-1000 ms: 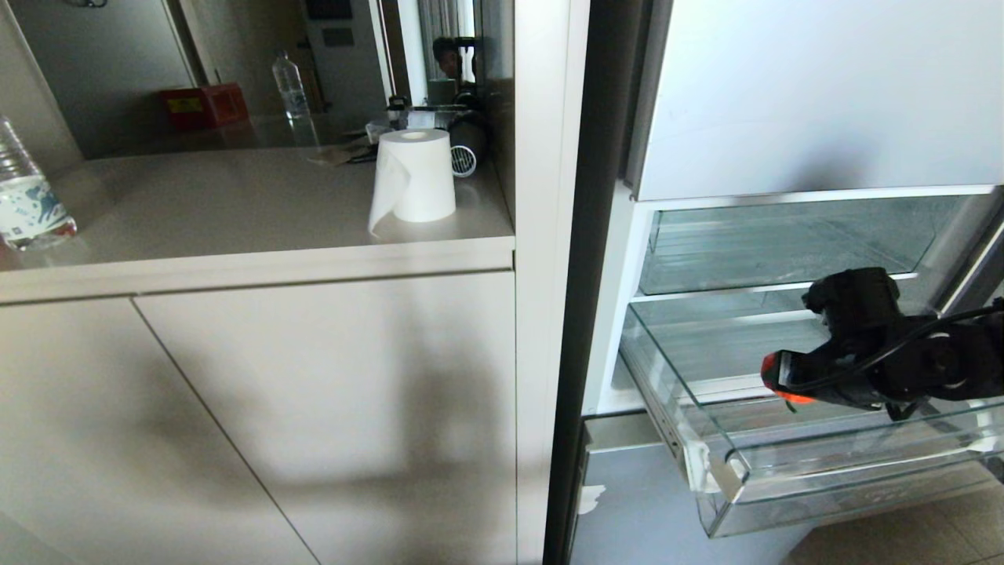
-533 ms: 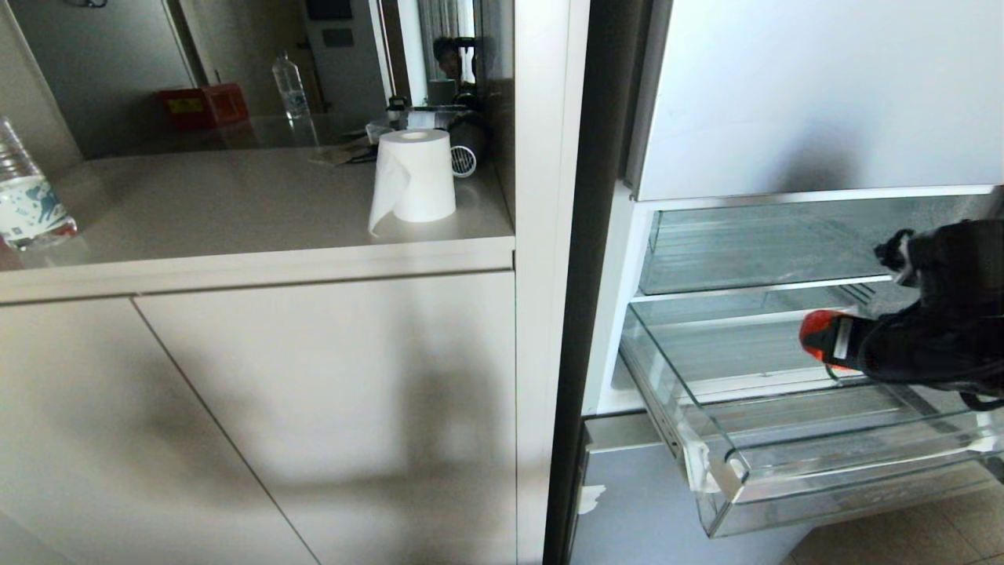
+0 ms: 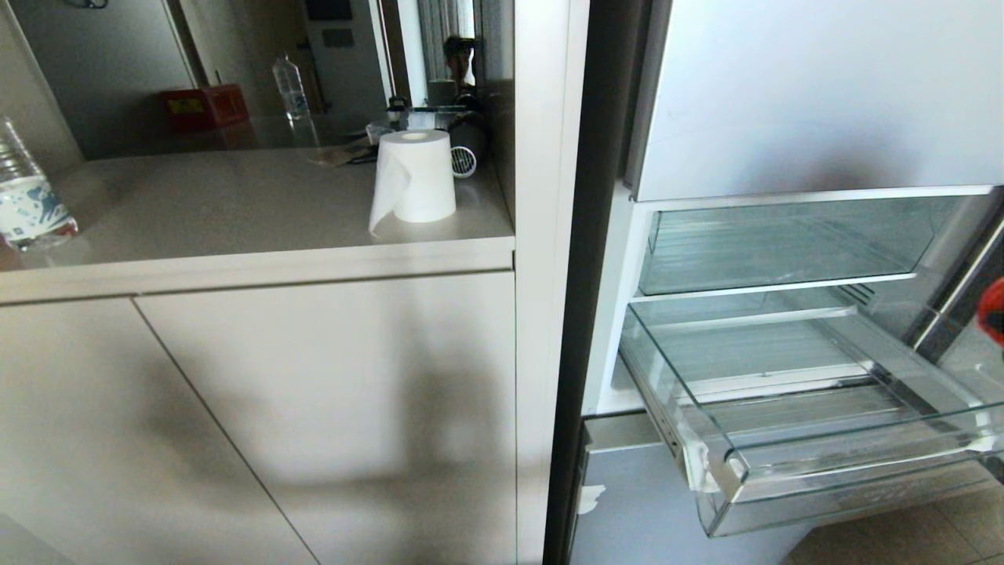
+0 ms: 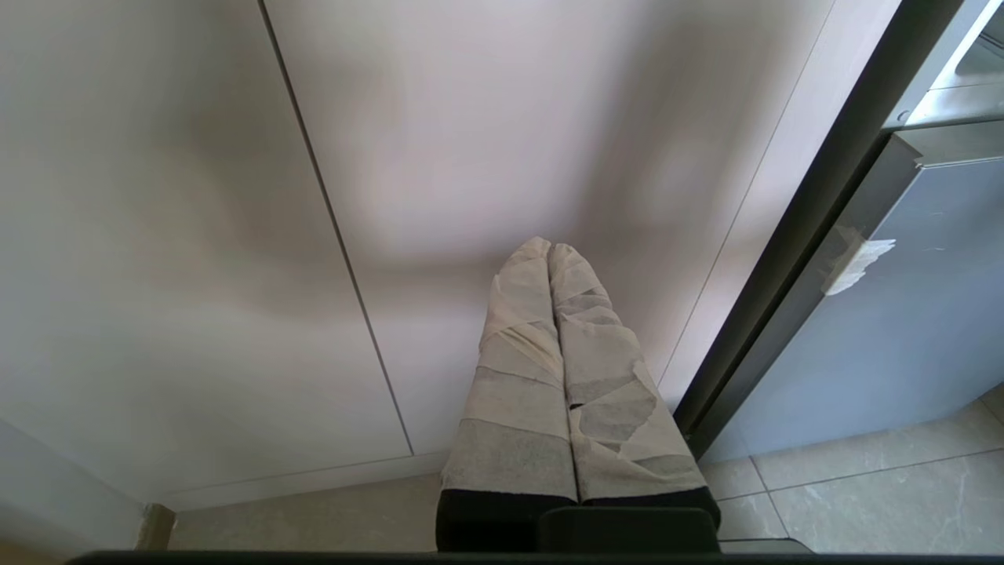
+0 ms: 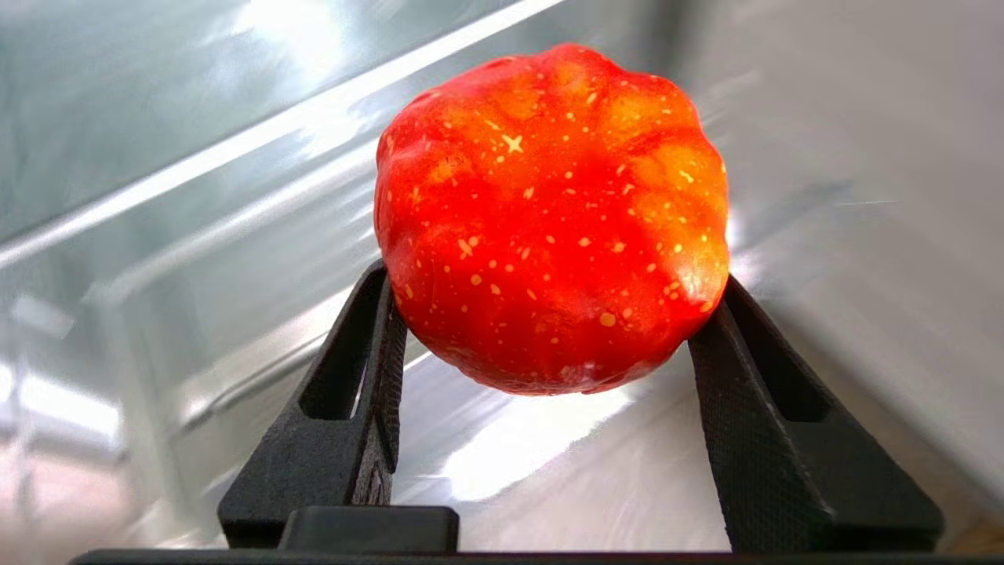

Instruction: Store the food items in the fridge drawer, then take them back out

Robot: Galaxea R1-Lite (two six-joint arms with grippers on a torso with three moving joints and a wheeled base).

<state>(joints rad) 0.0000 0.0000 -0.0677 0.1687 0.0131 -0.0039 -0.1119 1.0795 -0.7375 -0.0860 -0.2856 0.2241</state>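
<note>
Left tool (image 4: 549, 259): taped fingers pressed together, empty, before the cabinet door (image 4: 486, 133). Drawer (image 3: 784, 463): pulled out of the fridge. Right tool (image 5: 549, 377): fingers clamping the ribbed orange-red food (image 5: 549, 220), beside the drawer's right end.

right gripper (image 5: 549, 314) has its black fingers (image 5: 376, 369) spread wide, clamping something; left gripper (image 4: 549, 255) hangs low with taped fingers pressed together.

Orange-red food item (image 5: 551, 220) with pale speckles; clear fridge drawer (image 3: 792, 471); white paper roll (image 3: 414, 176)
</note>
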